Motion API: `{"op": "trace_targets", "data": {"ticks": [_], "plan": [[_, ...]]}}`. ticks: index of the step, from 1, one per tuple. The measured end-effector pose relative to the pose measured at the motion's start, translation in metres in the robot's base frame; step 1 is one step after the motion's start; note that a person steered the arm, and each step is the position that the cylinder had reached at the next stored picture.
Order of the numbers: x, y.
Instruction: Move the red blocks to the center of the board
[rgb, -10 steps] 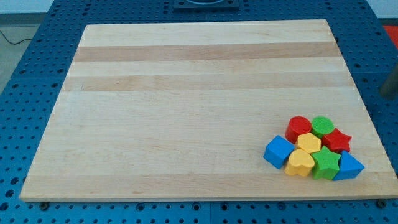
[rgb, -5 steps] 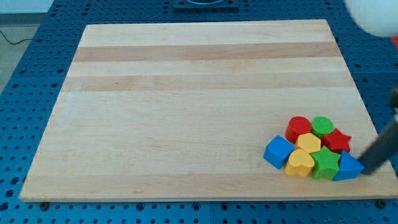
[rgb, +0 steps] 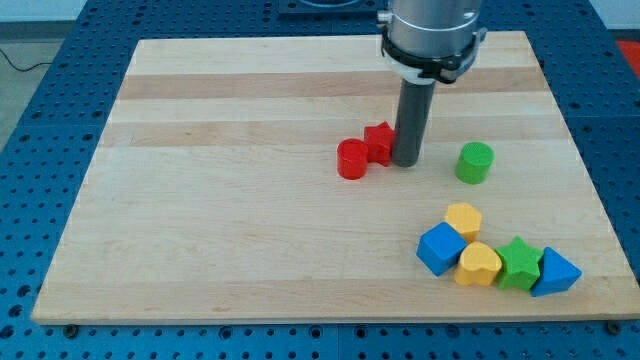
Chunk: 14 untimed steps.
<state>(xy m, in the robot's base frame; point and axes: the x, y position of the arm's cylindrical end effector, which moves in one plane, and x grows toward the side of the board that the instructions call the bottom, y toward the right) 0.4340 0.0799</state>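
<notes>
A red cylinder block (rgb: 351, 159) and a red star block (rgb: 378, 143) lie touching each other near the board's middle, slightly right of centre. My tip (rgb: 405, 162) stands on the board right against the star's right side. The rod rises from it to the arm's grey end at the view's top.
A green cylinder block (rgb: 474, 162) lies alone right of my tip. At the lower right lie a yellow hexagon (rgb: 463, 220), a blue cube (rgb: 441, 248), a yellow heart (rgb: 479, 264), a green star (rgb: 518, 263) and a blue triangle (rgb: 553, 272). The wooden board (rgb: 200, 200) rests on a blue pegboard.
Both red blocks moved from the lower-right cluster up and left to near the centre. The green cylinder moved up out of the cluster. My rod came from the right edge to beside the red star.
</notes>
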Motion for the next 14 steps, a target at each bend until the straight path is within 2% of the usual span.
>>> {"op": "trace_targets", "data": {"ticks": [2,7,8,9,10,11,14], "plan": [[-0.007,-0.018],[-0.033,-0.020],[-0.031,0.007],[-0.052,0.023],[-0.077,0.011],[-0.082,-0.010],[-0.068,-0.042]]}}
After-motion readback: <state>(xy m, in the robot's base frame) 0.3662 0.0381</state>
